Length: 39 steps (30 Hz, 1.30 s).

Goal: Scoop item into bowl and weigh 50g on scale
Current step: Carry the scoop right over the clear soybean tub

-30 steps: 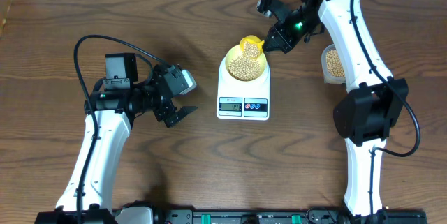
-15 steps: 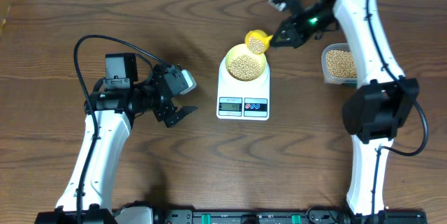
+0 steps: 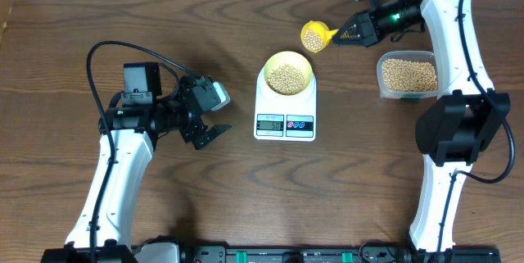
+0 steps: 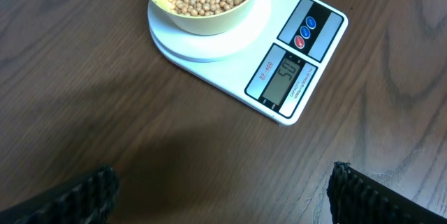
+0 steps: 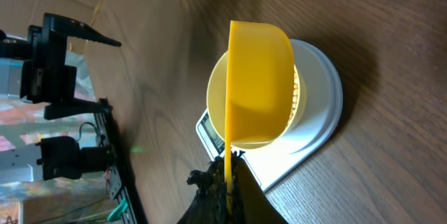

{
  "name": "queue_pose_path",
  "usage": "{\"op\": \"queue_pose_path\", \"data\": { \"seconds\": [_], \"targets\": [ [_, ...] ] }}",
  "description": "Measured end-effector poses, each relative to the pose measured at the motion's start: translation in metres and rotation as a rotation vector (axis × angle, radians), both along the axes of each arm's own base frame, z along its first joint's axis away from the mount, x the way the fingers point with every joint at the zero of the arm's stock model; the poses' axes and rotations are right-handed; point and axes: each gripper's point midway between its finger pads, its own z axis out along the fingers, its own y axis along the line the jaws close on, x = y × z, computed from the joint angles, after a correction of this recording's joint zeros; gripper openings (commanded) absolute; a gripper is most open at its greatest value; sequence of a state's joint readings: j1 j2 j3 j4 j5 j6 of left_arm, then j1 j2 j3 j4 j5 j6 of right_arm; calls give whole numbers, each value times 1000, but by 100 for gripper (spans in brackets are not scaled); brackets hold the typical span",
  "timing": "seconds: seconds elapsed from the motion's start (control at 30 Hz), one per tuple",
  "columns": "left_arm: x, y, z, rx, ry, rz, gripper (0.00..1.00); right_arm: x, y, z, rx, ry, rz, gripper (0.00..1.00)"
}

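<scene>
Neighbouring scale: clear tub, yellow scoop

On the scale, right of frame centre, "SF-400" is printed in red beside the display, where "50" is shown faintly.

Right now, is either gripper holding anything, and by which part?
The right gripper is shut on the yellow scoop, pinching the end of its handle. The left gripper is open and holds nothing.

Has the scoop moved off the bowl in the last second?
Yes. In the overhead view the scoop, held by the right gripper, has gone up and right, from over the bowl to clear of it.
</scene>
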<state>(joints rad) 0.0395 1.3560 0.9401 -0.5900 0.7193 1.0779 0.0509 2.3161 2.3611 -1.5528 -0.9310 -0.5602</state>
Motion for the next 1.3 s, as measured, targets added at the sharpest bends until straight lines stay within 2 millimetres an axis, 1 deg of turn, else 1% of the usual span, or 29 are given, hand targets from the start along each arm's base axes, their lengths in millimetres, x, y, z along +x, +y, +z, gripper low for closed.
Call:
{"op": "queue_pose_path", "data": {
  "seconds": [0.5, 0.6, 0.67, 0.77, 1.03, 1.3],
  "targets": [
    [0, 0, 0, 0, 0, 0, 97, 0, 1, 3, 20, 4, -1, 1],
    [0, 0, 0, 0, 0, 0, 98, 1, -3, 6, 43, 10, -14, 1],
    [0, 0, 0, 0, 0, 0, 98, 3, -10, 10, 68, 14, -34, 1],
    [0, 0, 0, 0, 0, 0, 98, 6, -28, 14, 101, 35, -80, 1],
    [0, 0, 0, 0, 0, 0, 98, 7, -88, 23, 168, 121, -233, 1],
    [0, 0, 0, 0, 0, 0, 97, 11, -156, 25, 194, 158, -407, 1]
  ]
}}
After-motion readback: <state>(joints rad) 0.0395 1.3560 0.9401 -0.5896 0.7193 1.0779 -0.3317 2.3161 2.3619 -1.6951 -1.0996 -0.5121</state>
